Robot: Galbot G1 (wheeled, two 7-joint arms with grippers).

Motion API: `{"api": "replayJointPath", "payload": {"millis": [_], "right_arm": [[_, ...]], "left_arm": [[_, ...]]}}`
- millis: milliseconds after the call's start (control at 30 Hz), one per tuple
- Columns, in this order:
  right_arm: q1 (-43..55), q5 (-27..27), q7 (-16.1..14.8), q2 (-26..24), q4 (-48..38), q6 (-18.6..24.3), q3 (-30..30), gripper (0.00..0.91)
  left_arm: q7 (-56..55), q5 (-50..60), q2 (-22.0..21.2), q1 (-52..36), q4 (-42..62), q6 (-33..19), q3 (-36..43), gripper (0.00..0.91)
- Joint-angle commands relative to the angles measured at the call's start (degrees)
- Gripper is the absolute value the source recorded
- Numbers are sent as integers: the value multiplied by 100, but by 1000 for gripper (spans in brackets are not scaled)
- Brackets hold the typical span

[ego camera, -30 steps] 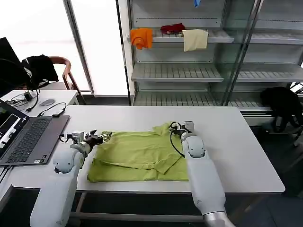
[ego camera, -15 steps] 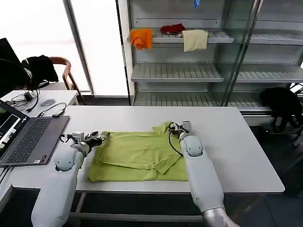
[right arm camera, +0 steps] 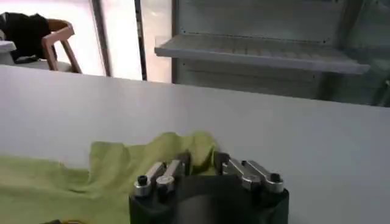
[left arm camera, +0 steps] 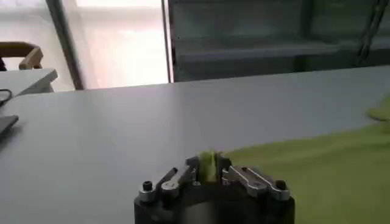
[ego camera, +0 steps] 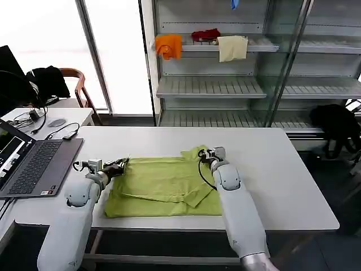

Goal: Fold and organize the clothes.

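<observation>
Both tools, left (ego camera: 119,166) and right (ego camera: 204,153), pinch the T-shirt (ego camera: 163,186) on the white table (ego camera: 271,169) before shelving (ego camera: 237,84).

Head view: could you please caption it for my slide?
Both grippers, left and right, pinch the green T-shirt on the table.

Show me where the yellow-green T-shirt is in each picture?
Head view: the T-shirt lies on the white table, between the two arms.
Left wrist view: its fabric spreads from the left tool, which pinches an edge.
Right wrist view: its bunched corner meets the right tool.
Shared landmark: the white table.
</observation>
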Motion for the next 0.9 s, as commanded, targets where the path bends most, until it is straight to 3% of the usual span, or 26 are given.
{"api": "replayJointPath", "payload": {"millis": [33, 400, 900], "right_arm": [[-41, 281, 31, 280, 273, 0, 0, 0], [-316, 1088, 299, 149, 1348, -16, -180, 0], [-2332, 1162, 180, -499, 3481, -22, -263, 0]], "left_arm": [[83, 18, 6, 15, -194, 8, 0, 0], [-199, -622, 28, 81, -686, -4, -106, 0], [107, -1017, 319, 1293, -1943, -10, -503, 0]]}}
